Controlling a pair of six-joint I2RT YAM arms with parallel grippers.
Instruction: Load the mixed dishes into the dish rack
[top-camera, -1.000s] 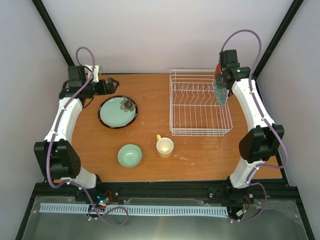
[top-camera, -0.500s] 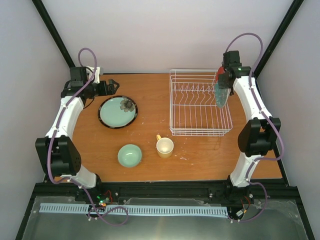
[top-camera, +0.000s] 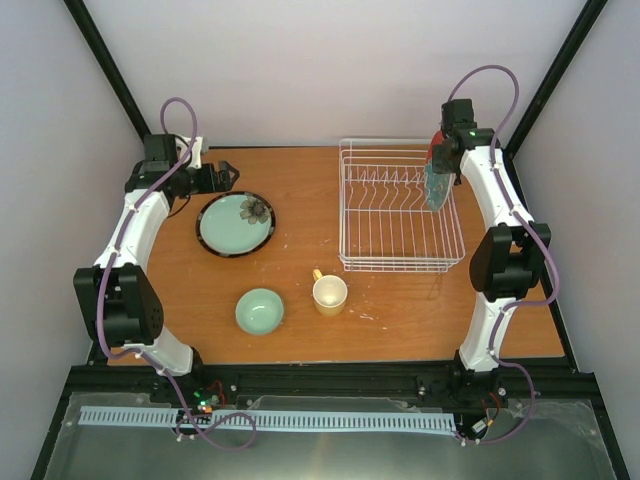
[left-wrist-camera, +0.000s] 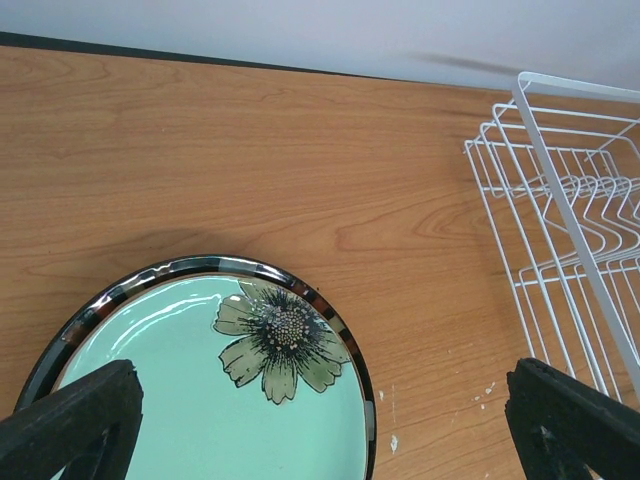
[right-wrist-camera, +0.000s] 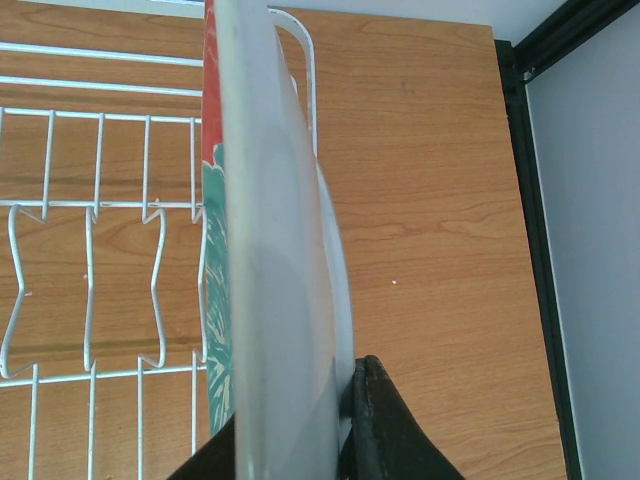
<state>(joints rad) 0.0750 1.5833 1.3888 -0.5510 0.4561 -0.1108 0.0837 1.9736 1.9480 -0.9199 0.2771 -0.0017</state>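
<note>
My right gripper (top-camera: 441, 172) is shut on the red plate with the teal flower (top-camera: 436, 180) and holds it on edge over the right rear part of the white wire dish rack (top-camera: 400, 205). The right wrist view shows the plate's grey underside and red-teal face (right-wrist-camera: 270, 250) edge-on between my fingers (right-wrist-camera: 385, 430), above the rack wires (right-wrist-camera: 90, 240). My left gripper (top-camera: 222, 176) is open and empty, just beyond the mint-green dark-rimmed plate (top-camera: 236, 223), which fills the left wrist view's lower left (left-wrist-camera: 210, 390). The mint-green bowl (top-camera: 260, 310) and cream-yellow mug (top-camera: 329, 294) stand in front.
The rack's left edge shows at the right of the left wrist view (left-wrist-camera: 560, 220). Black frame posts run along the table's back corners and a black rail (right-wrist-camera: 545, 150) borders the table's right edge. White specks mark the wood near the green plate.
My right gripper has lowered the red plate a little over the rack's right side. My left gripper has shifted slightly; the other dishes have not moved.
</note>
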